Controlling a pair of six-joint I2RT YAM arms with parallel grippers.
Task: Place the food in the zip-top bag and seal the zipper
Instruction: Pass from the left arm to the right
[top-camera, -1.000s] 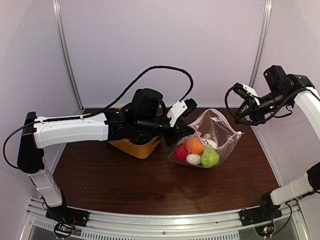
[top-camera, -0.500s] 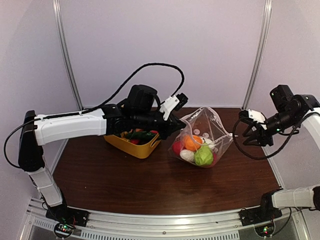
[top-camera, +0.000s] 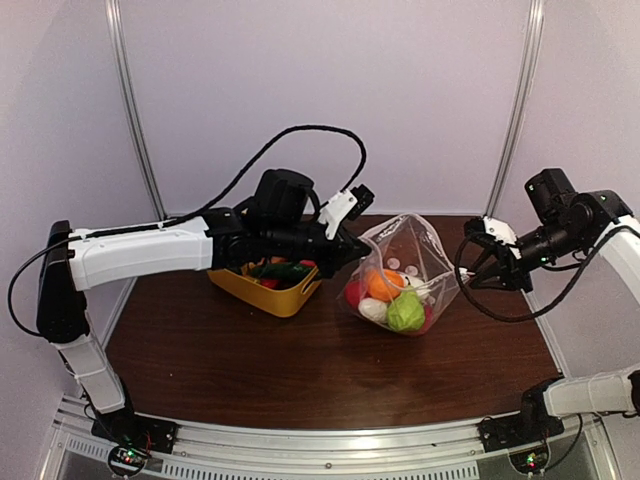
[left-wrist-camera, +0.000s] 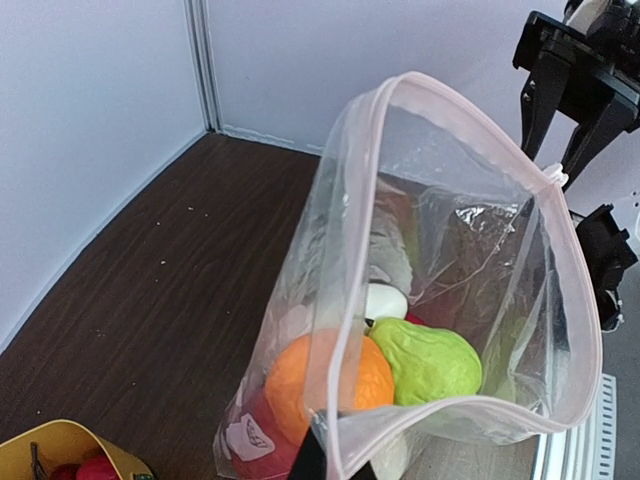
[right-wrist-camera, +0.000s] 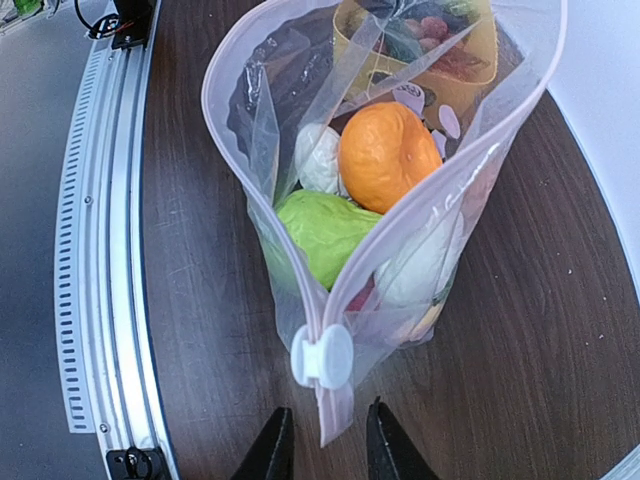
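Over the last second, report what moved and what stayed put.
The right gripper swung down from high on the right and came in toward the slider end of the zip-top bag, jaws open. The left gripper drew back slightly, taking the bag's mouth along. It stayed clamped on the zipper; the yellow tub stayed put.

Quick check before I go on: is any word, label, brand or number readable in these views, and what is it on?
No text can be read in any view.
zip-top bag: its white round patches carry a dark mark, too blurred to read as words.
yellow tub: no label shows.
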